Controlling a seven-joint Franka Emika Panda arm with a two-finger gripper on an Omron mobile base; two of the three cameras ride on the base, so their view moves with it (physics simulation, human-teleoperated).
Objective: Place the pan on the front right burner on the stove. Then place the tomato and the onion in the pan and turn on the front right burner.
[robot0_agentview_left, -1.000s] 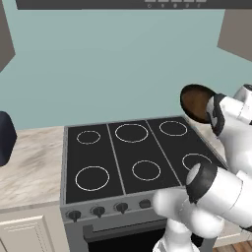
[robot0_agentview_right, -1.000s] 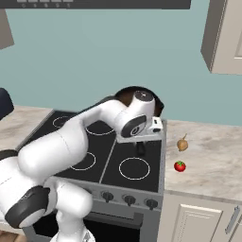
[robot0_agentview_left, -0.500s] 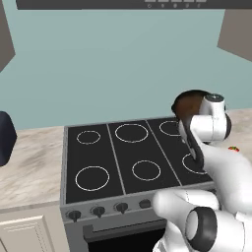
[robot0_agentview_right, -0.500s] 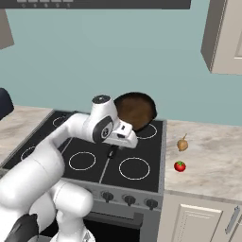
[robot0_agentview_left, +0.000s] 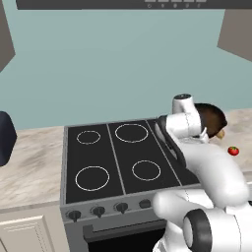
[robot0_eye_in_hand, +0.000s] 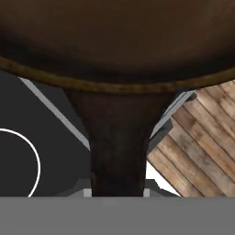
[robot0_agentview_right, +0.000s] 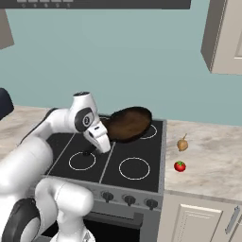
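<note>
Gripper pinching pan by its handle, pan held tilted above stove (right side), tomato and onion on counter.

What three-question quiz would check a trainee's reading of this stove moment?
1. True or false: the pan rests flat on a burner.
2. What grips the pan's handle? A) the gripper B) nothing
3. Which lies nearer the stove's front edge on the counter: the tomato or the onion?

Key: 1 false, it is held tilted above the stove; 2 A; 3 the tomato.
</note>
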